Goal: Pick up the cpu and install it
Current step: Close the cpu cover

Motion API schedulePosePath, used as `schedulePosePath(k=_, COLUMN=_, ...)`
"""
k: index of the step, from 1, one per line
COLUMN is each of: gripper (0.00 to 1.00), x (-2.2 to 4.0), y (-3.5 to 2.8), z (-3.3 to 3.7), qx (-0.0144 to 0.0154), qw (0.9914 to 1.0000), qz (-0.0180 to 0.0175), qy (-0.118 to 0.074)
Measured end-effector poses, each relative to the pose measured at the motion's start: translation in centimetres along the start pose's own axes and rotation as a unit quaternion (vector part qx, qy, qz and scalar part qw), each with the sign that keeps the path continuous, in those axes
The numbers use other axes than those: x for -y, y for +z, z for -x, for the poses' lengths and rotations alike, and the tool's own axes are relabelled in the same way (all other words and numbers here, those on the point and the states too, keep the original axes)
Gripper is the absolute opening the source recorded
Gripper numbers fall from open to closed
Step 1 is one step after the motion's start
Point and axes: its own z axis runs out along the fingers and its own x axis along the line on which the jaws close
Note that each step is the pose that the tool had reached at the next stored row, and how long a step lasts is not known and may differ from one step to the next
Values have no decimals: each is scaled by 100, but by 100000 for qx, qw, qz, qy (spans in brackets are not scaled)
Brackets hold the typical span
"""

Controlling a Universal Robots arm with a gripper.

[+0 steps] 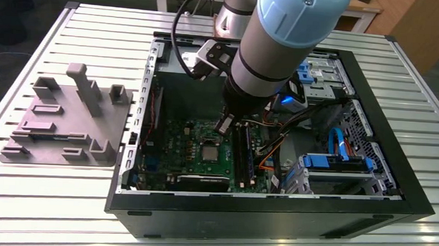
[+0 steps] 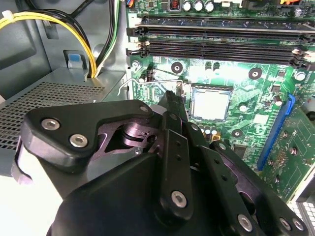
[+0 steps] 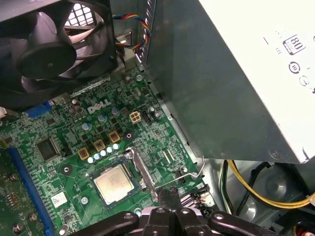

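We see the cpu (image 1: 210, 152) already seated in its socket on the motherboard (image 1: 180, 149), lower centre of the exterior view, inside the open PC case (image 1: 416, 204). In the first wrist view the cpu (image 3: 114, 183) lies flat in the socket with the load frame and the wire lever (image 3: 189, 175) swung open just beside it. The gripper (image 1: 224, 125) hangs above the board, just up-frame of the socket, holding nothing. In the second wrist view its fingers (image 2: 175, 105) look pressed together, tip near the cpu (image 2: 210, 103) but apart from it. The power supply (image 3: 231, 73) fills the upper right of the first wrist view, the fan (image 3: 54, 44) the upper left. A grey fixture tray (image 1: 64, 122) sits at the exterior view's left on the table (image 1: 45, 204).
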Motion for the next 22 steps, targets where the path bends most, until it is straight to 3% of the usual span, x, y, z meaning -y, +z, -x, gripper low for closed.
schedulePosePath(k=17, gripper=10, x=23, y=-11, z=-43, qx=-27, qw=100000, qz=-12, qy=-2)
schedulePosePath(k=22, gripper=10, x=-53, y=-2, z=-99, qx=-52, qw=100000, qz=16, qy=-185)
